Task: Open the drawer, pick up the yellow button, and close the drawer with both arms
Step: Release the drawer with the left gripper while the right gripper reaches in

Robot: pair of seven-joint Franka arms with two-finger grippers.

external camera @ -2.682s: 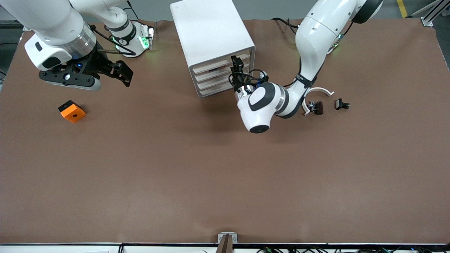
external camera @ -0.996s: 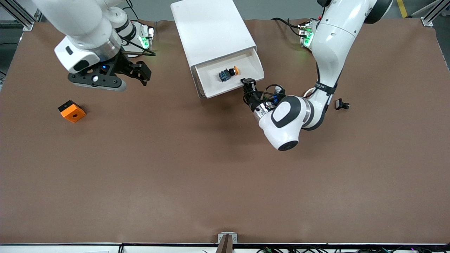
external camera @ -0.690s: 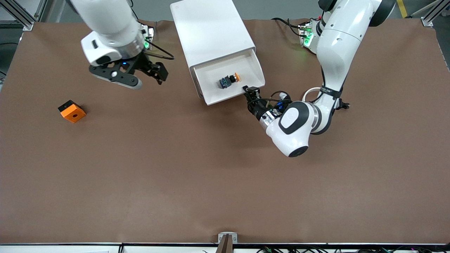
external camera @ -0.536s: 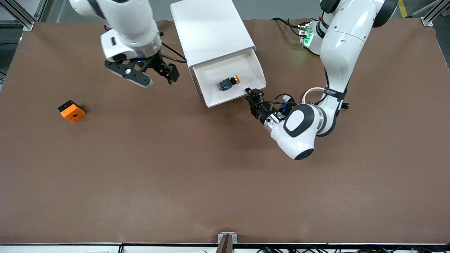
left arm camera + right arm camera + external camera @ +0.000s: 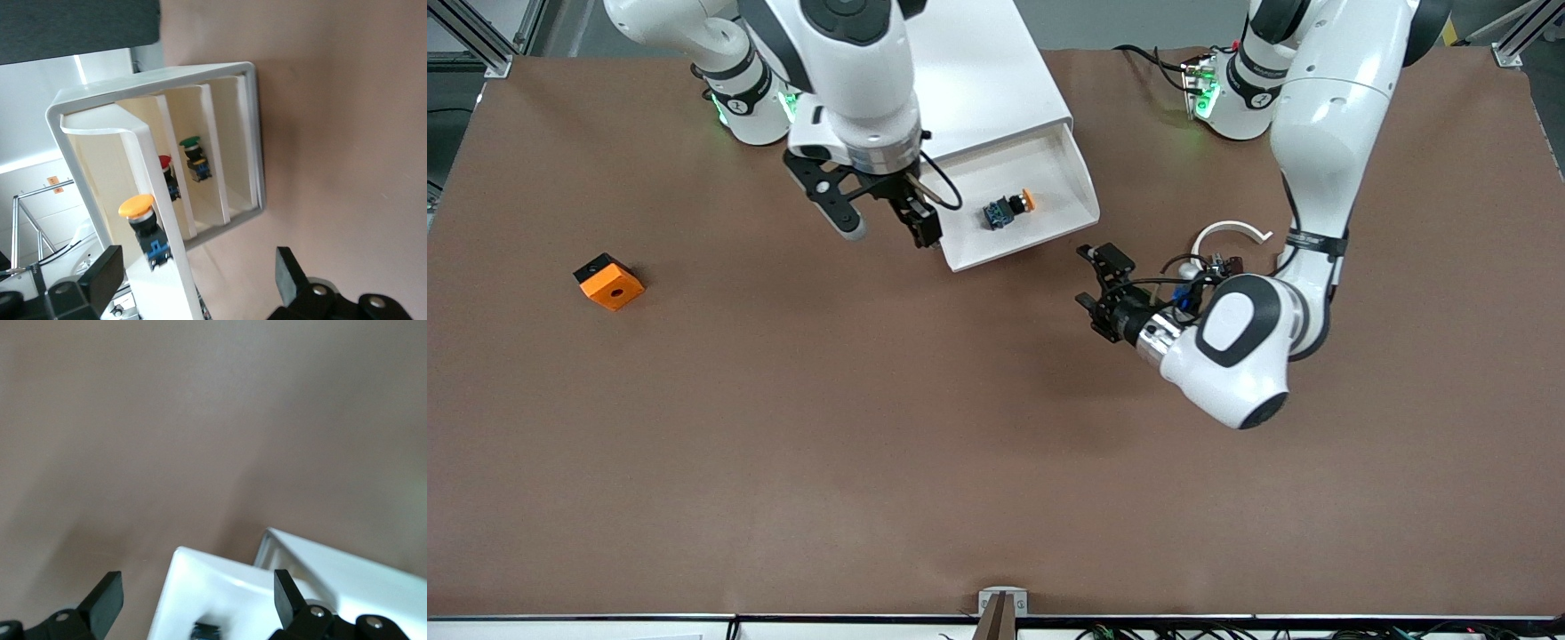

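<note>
The white drawer [image 5: 1083, 190] stands pulled out of the top of the white cabinet [image 5: 978, 80]. The button [image 5: 1008, 209], with its yellow-orange cap and bluish base, lies in it. My right gripper [image 5: 919, 227] is open and empty, over the drawer's corner toward the right arm's end. In the right wrist view the drawer [image 5: 200, 580] and the button's dark base [image 5: 207, 631] lie between the right gripper's [image 5: 197, 600] fingers. My left gripper [image 5: 1092, 280] is open and empty, off the drawer, high over the table. In the left wrist view the left gripper [image 5: 195, 287] faces the button [image 5: 143, 223] and the drawer [image 5: 170, 267].
An orange square block [image 5: 608, 281] lies toward the right arm's end. A white curved piece [image 5: 1232, 233] and small dark parts [image 5: 1224, 263] lie beside the left arm. In the left wrist view a red button [image 5: 167, 175] and a green button [image 5: 194, 157] sit in the lower drawers.
The drawer came out of the cabinet, pulled by my left gripper, which then let go, opened and drew back. My right arm swung in from its end of the table to the drawer.
</note>
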